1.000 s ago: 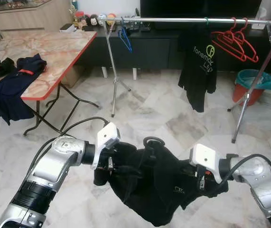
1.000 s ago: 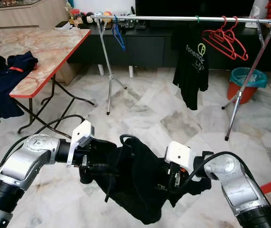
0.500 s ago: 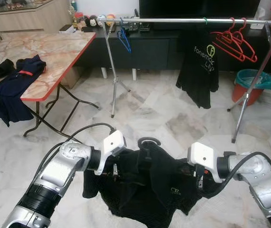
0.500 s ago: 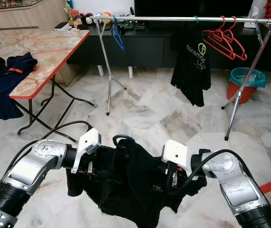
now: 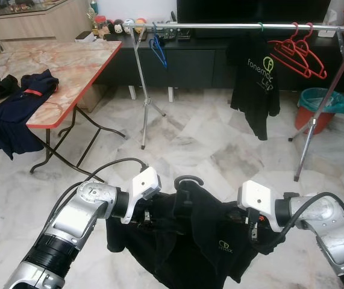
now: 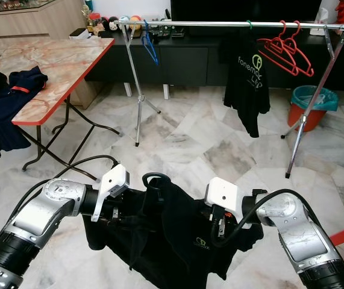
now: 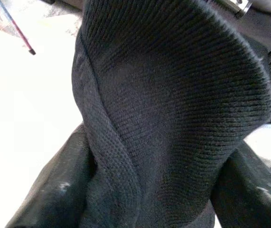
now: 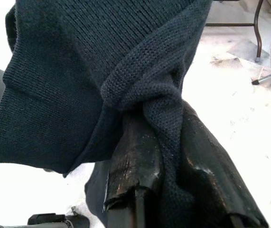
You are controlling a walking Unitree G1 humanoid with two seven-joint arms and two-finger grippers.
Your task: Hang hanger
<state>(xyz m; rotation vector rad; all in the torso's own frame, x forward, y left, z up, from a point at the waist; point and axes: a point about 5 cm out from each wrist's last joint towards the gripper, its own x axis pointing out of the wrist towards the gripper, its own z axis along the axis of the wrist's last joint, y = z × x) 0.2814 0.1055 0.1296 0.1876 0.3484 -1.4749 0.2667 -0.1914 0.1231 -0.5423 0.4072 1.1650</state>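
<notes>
A black shirt (image 5: 211, 241) on a black hanger is stretched between my two grippers, low over the marble floor. The hanger's hook (image 5: 188, 180) sticks up from the collar. My left gripper (image 5: 143, 218) is shut on the shirt's left shoulder; black knit fabric (image 7: 163, 114) bulges between its fingers (image 7: 54, 190). My right gripper (image 5: 258, 233) is shut on the right shoulder, its fingers (image 8: 135, 161) pinching a fold of the fabric (image 8: 92, 71). Ahead stands a chrome clothes rail (image 5: 220, 26) at the far side of the room.
On the rail hang a black printed shirt (image 5: 257, 84), two red hangers (image 5: 298, 51) and a blue hanger (image 5: 158, 48). A folding table (image 5: 69, 66) with dark clothes (image 5: 15, 102) stands to the left. A teal and orange bin (image 5: 321, 105) sits at far right.
My left gripper has dropped lower and moved slightly right with the shirt. The shirt spreads about as wide as before between the grippers. The printed shirt on the rail has swung a little.
</notes>
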